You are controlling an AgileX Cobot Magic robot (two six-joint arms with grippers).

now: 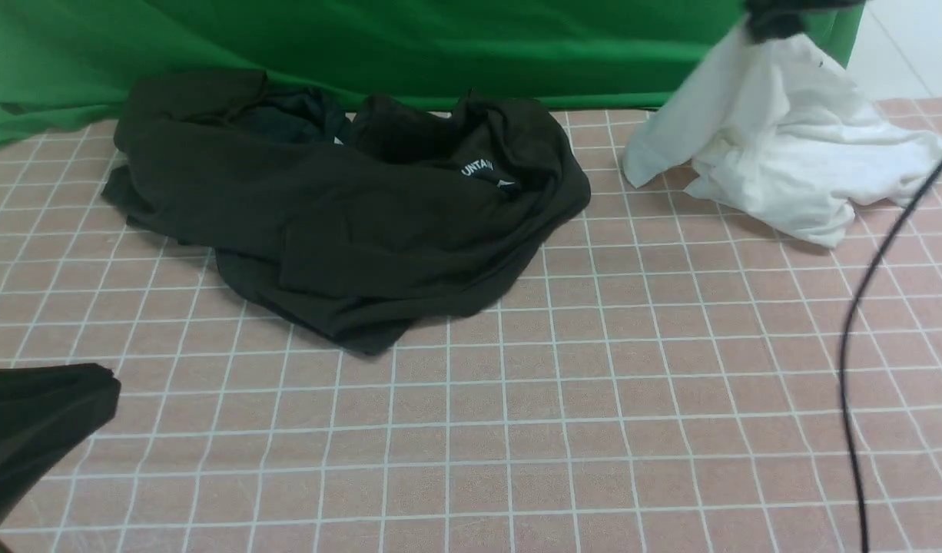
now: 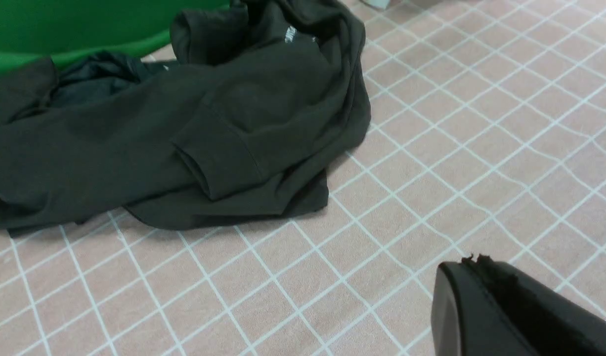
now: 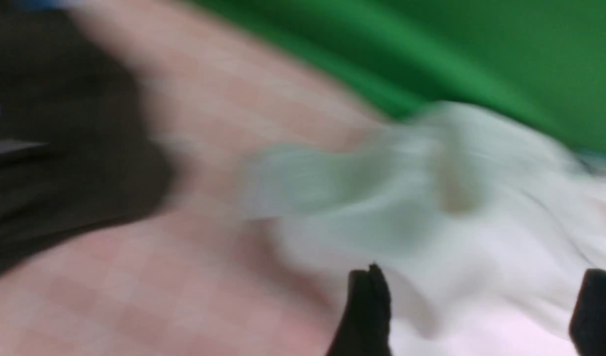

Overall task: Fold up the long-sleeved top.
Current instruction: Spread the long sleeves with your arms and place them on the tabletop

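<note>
I have the long-sleeved top [image 1: 348, 223] lying crumpled in a heap on the pink gridded table cover [image 1: 594, 399], just in front of the green backdrop [image 1: 440, 46] and toward the backdrop's left half. One sleeve is folded across the body, and its stitched cuff [image 2: 219, 158] faces up in the left wrist view. A darker greenish-black shirt [image 1: 286, 115] pokes out from the heap on the side touching the backdrop's foot, and a scrap of white lettering [image 1: 477, 167] shows among the folds.

At the backdrop's right end, a white tee [image 1: 778, 153] rises in a peak toward my right gripper [image 3: 483, 272] at the top edge of the front view. In the blurred right wrist view its two black fingers [image 3: 367, 301] stand well apart above the white cloth. I cannot tell whether any fabric is caught on them.

My left gripper [image 2: 473, 261] hangs well away from the backdrop, over bare table, jaws closed on nothing.

A black cable [image 1: 855, 322] dangles in front of the table, below the backdrop's right end.
</note>
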